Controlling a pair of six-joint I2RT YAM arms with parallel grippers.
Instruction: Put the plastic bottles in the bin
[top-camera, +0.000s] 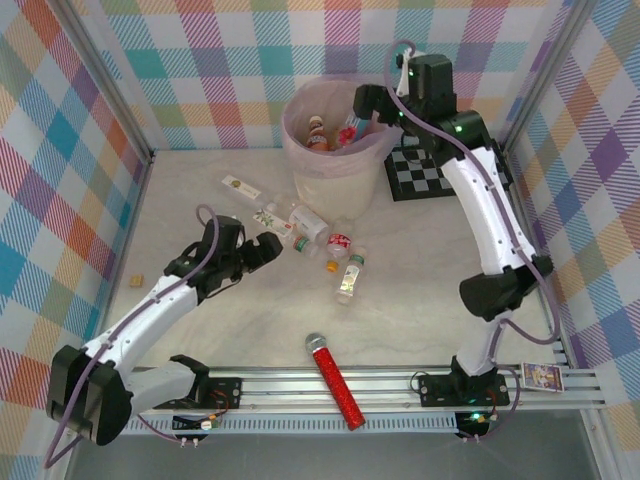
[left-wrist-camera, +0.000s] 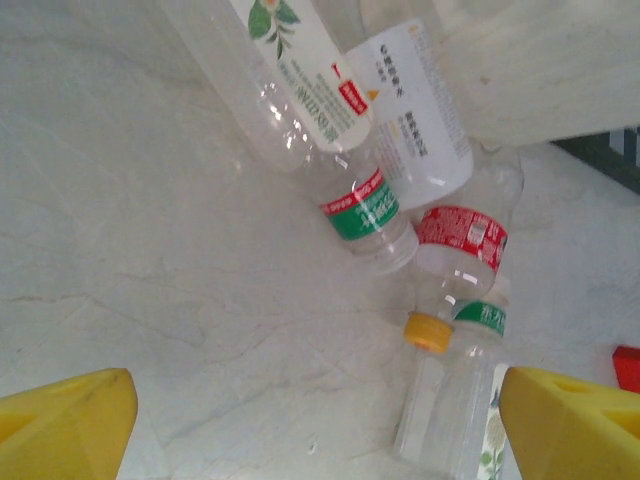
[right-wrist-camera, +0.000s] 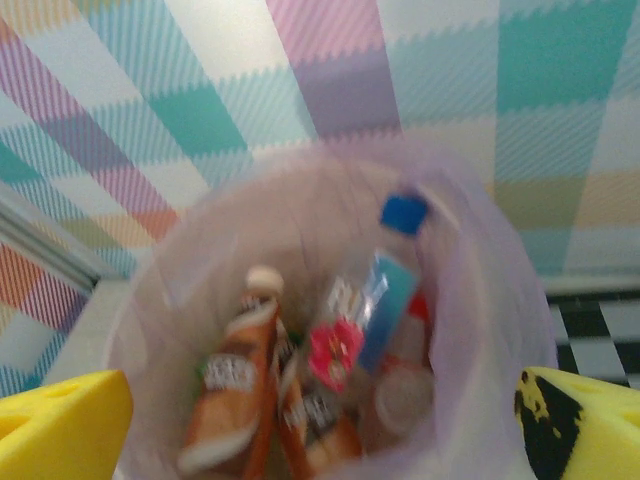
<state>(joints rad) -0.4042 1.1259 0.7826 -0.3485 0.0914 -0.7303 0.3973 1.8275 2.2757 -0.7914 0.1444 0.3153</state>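
**Several loose bottles (top-camera: 322, 240) on table (top-camera: 430, 280), more in bin (top-camera: 330, 178)**

Table white, marbled; pastel plaid walls (top-camera: 200, 60) on 3 sides. L arm low, stretched fwd, left gripper (top-camera: 268, 250) spread wide, empty, just short of the loose bottles. R arm reaches up and over, right gripper (top-camera: 365, 108) spread, empty, above bin w/ binned bottles (right-wrist-camera: 380, 300) inside.

Five clear plastic bottles (left-wrist-camera: 360, 205) are counted just ahead of the left gripper (left-wrist-camera: 318, 410) — two white-labelled, one banded green and red, one red-labelled with an orange cap, one green-labelled. One round cream bin lined with pink plastic (right-wrist-camera: 480, 280) is seen below the right gripper (right-wrist-camera: 320, 410); in it two brown bottles (right-wrist-camera: 235, 400) and one blue-capped bottle (right-wrist-camera: 390, 290) are made out — the rest are too blurred to be counted. One red glittery microphone (top-camera: 338, 380) and one black-and-white checkerboard (top-camera: 420, 178) are also counted.
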